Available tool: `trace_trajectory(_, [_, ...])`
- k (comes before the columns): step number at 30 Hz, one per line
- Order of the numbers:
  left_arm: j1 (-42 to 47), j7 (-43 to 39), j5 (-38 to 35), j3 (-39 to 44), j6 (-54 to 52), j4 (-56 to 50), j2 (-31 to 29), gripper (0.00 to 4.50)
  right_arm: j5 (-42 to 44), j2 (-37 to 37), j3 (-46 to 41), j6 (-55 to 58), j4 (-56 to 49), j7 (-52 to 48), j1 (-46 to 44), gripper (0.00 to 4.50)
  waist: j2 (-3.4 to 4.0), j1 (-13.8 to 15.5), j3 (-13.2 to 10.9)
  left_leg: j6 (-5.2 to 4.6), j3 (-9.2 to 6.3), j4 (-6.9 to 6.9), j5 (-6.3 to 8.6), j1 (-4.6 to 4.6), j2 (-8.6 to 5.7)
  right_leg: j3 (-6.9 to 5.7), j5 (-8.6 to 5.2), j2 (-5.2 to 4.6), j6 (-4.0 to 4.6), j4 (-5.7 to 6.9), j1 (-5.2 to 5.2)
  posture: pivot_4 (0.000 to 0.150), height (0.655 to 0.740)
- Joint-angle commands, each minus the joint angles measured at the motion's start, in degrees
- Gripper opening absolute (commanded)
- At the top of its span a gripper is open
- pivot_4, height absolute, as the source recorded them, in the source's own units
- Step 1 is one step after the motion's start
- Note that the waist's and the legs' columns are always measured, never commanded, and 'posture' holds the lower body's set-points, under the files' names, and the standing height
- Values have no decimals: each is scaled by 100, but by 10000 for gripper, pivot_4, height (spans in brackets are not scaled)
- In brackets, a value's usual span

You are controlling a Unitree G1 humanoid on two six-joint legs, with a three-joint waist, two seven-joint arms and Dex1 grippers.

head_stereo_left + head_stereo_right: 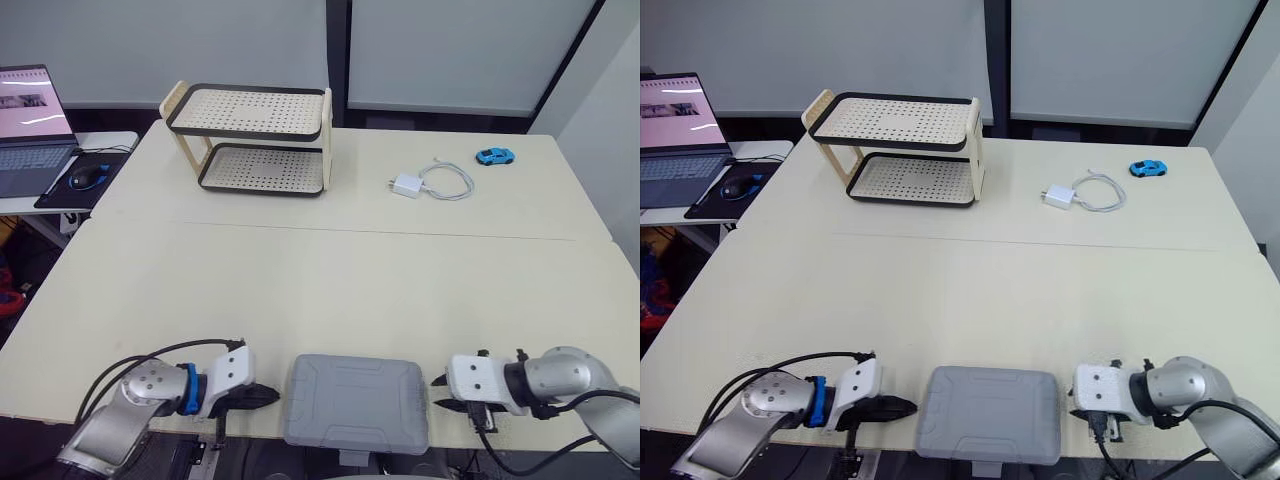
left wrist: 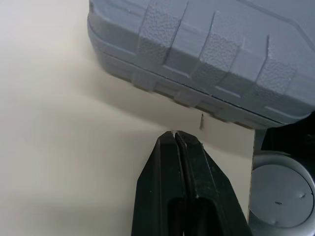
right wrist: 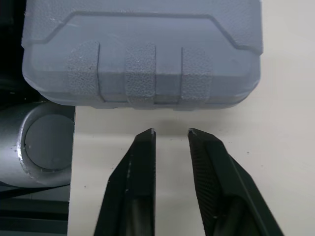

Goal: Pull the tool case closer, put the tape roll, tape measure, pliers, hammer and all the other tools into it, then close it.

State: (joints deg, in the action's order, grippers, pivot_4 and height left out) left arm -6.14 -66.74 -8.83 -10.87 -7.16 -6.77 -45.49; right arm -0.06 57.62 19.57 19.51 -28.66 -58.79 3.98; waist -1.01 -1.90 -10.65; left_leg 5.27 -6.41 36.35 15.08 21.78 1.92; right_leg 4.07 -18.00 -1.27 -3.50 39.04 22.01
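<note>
Two empty grippers flank the closed tool case [image 1: 356,400], just clear: left gripper [image 2: 174,133] pinched together, right gripper [image 3: 171,132] slightly parted.

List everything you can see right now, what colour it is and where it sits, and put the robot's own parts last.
table: one, cream, under everything below except the laptop and mouse
case: one, grey, lid shut, at the table's near edge between the two hands
rack: one, two tiers, cream with black rims, far left of the table
charger: one, white, with its cable, far right of the table
car: one, blue toy, beyond the charger, to its right
laptop: one, grey, open, left of the table's far corner
mouse: one, blue and black, beside the laptop
left hand: black fingers, shut, just left of the case
right hand: black fingers, open, just right of the case
</note>
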Motion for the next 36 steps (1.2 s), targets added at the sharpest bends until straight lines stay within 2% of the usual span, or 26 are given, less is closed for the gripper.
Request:
trace_trajectory(1, [88, 107, 59, -152, -37, -205, 140, 0, -131, -151, 129, 24, -70, -34, -132, 1723, 0, 0, 0, 0, 0, 1, 0, 0, 0, 1, 1, 0, -2, 0, 0, 1500, 7350])
trace_trajectory(2, [114, 123, 73, -189, -53, -220, 180, 0, -114, -215, 143, 76, -101, -28, -169, 151, 0, 0, 0, 0, 0, 4, 0, 0, 0, 0, 1, 0, -2, 1, -2, 1500, 7350])
trace_trajectory(14, [525, 118, 88, -358, -223, -199, 476, 0, 117, -515, -43, 665, -403, -37, -384, 151, 1, 2, 0, -1, -4, 38, 1, 1, -2, -1, 10, 1, -11, 3, -18, 1500, 7350])
trace_trajectory(25, [191, -100, 22, -314, -243, -362, 260, 0, 81, -531, -2, 699, -415, -131, -372, 151, 2, -2, 1, -2, -4, 39, 1, 0, -2, 0, 10, 1, -11, 2, -19, 1500, 7350])
trace_trajectory(36, [457, 48, 215, -268, 22, 100, 373, 0, 31, -495, 10, 730, -370, -160, -313, 151, 3, 3, 1, -2, -5, 42, 1, -2, -2, -1, 10, 1, -11, 3, -23, 1500, 7350])
